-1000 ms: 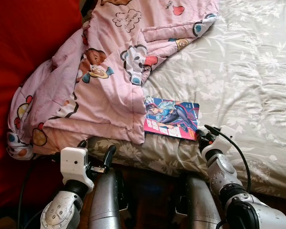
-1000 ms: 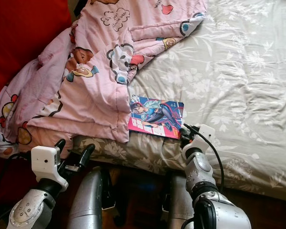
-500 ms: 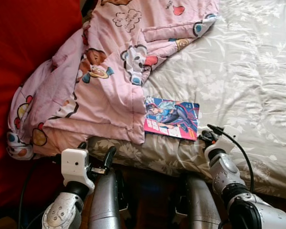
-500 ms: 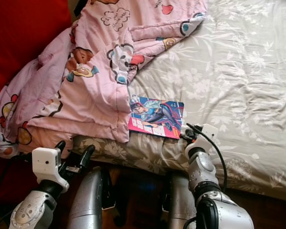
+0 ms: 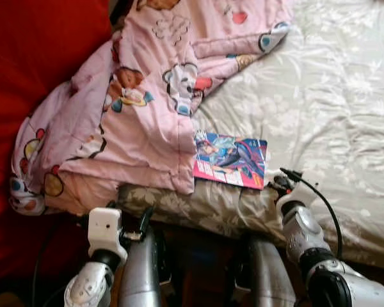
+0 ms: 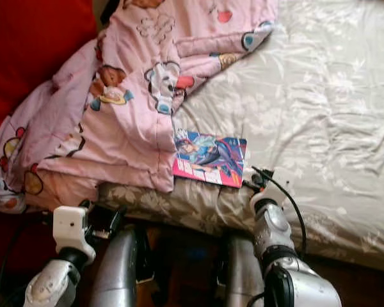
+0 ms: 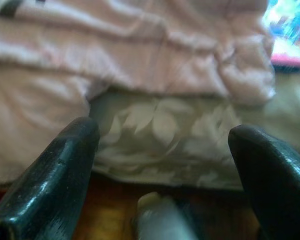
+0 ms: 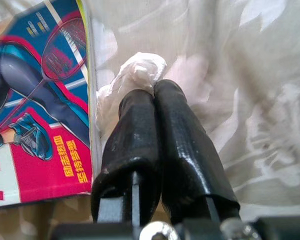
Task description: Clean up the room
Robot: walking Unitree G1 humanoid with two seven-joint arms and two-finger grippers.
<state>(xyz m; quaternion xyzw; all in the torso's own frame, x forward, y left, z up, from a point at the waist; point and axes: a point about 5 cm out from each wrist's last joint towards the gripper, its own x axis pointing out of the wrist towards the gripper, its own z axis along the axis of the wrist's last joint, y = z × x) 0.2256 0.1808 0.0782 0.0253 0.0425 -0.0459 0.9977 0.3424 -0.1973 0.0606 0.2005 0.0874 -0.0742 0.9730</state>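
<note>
Left eye view: one bed (image 5: 345,96) with a pale floral cover, one pink cartoon-print blanket (image 5: 134,109) bunched over its left part and hanging past the near edge, and one colourful book (image 5: 230,160) lying flat on the cover, its left edge tucked just under the blanket's hem. A red surface (image 5: 32,57) rises on the left. The left gripper (image 5: 129,220) is low, in front of the bed's near edge below the blanket. The right gripper (image 5: 280,187) lies on the bed just beside the book's right edge; its fingers are too small here to read.

Right eye view: the same scene, one of each thing, with nothing further to tell.

Left wrist view: blurred, but the two black fingers (image 7: 50,175) stand wide apart with nothing between them, facing the bed's side where the blanket drapes over the floral cover. A bit of the book shows in the far corner.

Right wrist view: the two fingers (image 8: 135,135) are pressed together, tips at a small crumpled white wad (image 8: 127,80) that lies on the cover against the book's edge. Whether the wad is pinched I cannot tell.
</note>
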